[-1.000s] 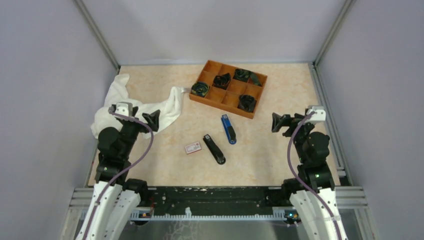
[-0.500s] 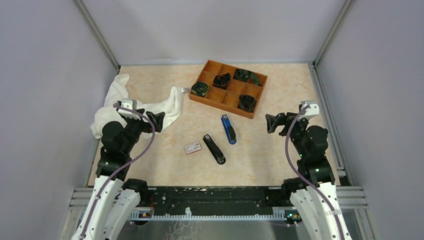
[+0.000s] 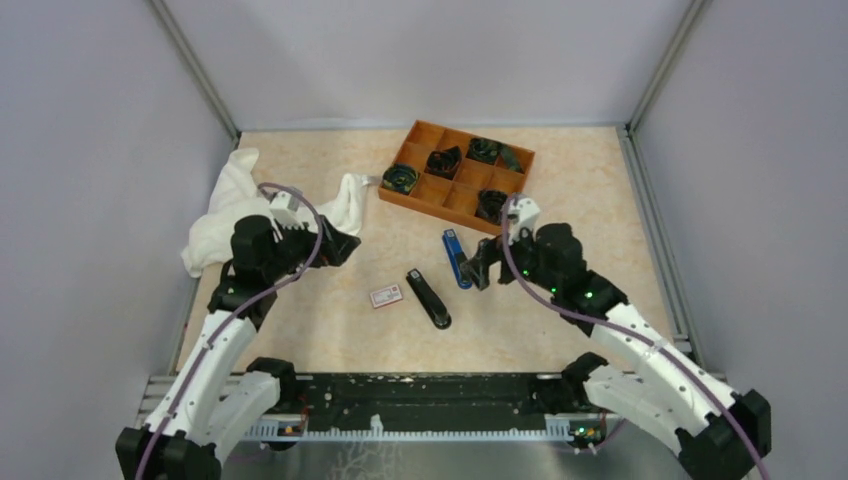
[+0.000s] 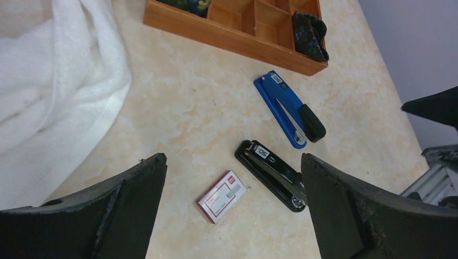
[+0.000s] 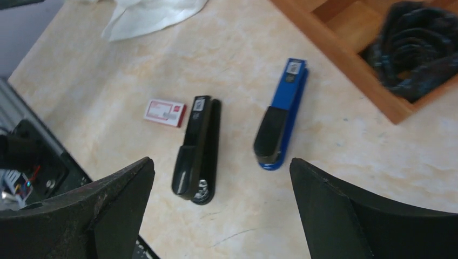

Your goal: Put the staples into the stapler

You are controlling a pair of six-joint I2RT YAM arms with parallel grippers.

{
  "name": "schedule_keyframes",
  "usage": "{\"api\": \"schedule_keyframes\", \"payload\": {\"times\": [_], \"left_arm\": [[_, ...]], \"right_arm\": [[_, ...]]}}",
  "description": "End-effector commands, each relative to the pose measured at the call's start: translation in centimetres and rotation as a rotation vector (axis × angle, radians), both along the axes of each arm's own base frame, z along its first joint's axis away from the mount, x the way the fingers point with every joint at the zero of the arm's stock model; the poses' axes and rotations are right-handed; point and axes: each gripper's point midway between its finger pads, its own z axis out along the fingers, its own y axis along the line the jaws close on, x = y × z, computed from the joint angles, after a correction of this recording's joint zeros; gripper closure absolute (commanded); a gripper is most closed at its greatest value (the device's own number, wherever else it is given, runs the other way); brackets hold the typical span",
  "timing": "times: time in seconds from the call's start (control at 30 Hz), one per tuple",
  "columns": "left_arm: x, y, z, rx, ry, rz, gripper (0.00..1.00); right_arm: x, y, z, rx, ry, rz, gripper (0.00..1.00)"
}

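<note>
Stapler [image 3: 428, 298] slim, black (small white label); staples carton [image 3: 385, 296] white, red-labelled.

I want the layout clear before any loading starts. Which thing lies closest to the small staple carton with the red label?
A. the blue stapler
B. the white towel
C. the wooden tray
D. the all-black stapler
D: in the top view the black stapler lies close beside the carton, while the blue stapler lies on the black stapler's other side, farther off.

White-shelled arms [image 3: 215, 345] with black joints [image 3: 252, 243], purple cables [image 3: 318, 222], and matte black gripper fingers [image 4: 124, 210].
</note>
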Motion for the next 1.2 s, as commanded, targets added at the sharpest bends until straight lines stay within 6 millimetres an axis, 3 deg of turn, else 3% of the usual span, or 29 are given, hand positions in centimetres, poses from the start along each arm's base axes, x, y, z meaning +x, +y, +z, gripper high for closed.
{"api": "schedule_keyframes", "payload": {"times": [0.0,0.23,0.47,0.8,1.17], "left_arm": [[-0.9,-1.6,-1.3,-0.078,0.103,-0.047,0.01],[-1.7,-2.4,-5.9,-0.111,0.244,-0.027,0.01],[-1.9,-2.6,-9.2,-0.066,0.332,0.017,0.02],[-2.1,-4.0,-12.2,-0.034,0.407,0.011,0.15],[-2.8,-4.0,-15.2,-0.004,0.475,0.027,0.25]], "right_arm": [[-0.3,5.1,2.2,0.035,-0.055,0.108,0.03],[-4.0,12.9,-1.1,-0.026,0.035,0.349,0.02],[-7.1,17.3,-5.2,-0.086,0.135,0.510,0.02],[-6.4,17.9,-11.7,-0.230,0.227,0.505,0.03],[-2.6,16.5,-14.5,-0.353,0.176,0.323,0.03]]}}
